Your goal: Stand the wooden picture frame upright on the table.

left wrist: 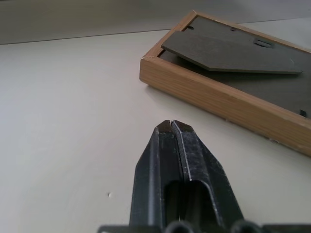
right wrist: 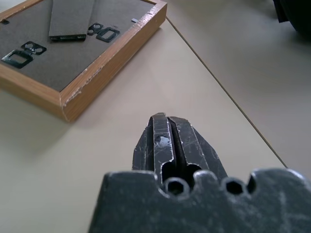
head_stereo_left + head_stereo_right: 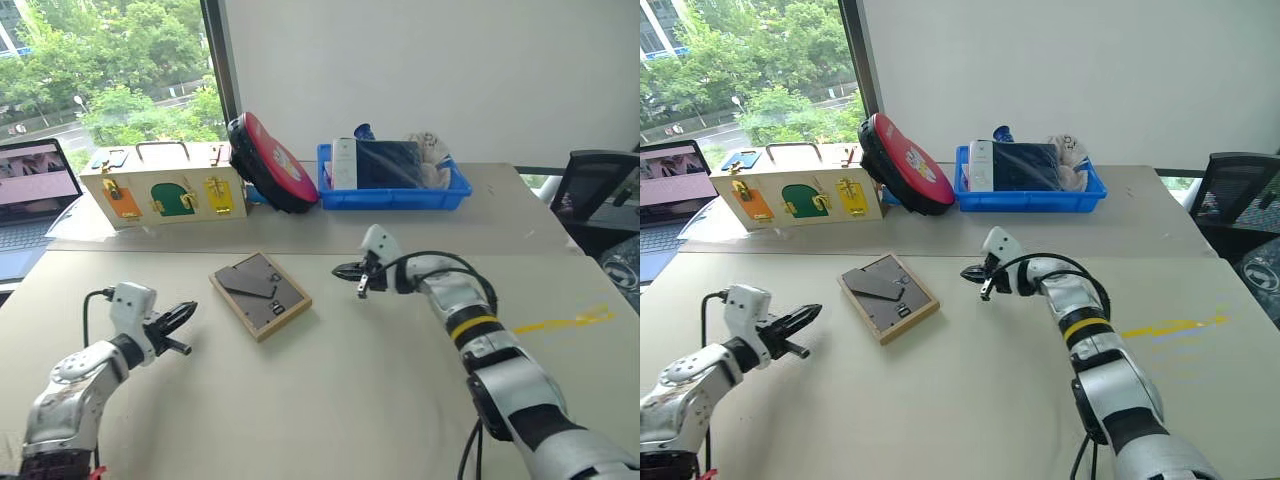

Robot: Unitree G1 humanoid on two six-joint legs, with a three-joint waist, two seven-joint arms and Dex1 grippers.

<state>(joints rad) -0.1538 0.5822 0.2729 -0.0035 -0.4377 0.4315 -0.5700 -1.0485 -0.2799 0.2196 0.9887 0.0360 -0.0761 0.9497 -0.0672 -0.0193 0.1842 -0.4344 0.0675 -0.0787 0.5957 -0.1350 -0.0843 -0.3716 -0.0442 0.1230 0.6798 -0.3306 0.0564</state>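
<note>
Left eye view gives you the table (image 3: pixel 330 400) first, then the wooden picture frame (image 3: pixel 260 295) lying face down near its middle, its stand folded flat, so nothing props it yet. Your left gripper (image 3: pixel 185 315) and right gripper (image 3: pixel 350 270) flank it, apart from it, fingers pressed together on nothing.

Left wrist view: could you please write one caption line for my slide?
Shut left hand hovers short of the wooden picture frame, which lies face down on the table.
</note>
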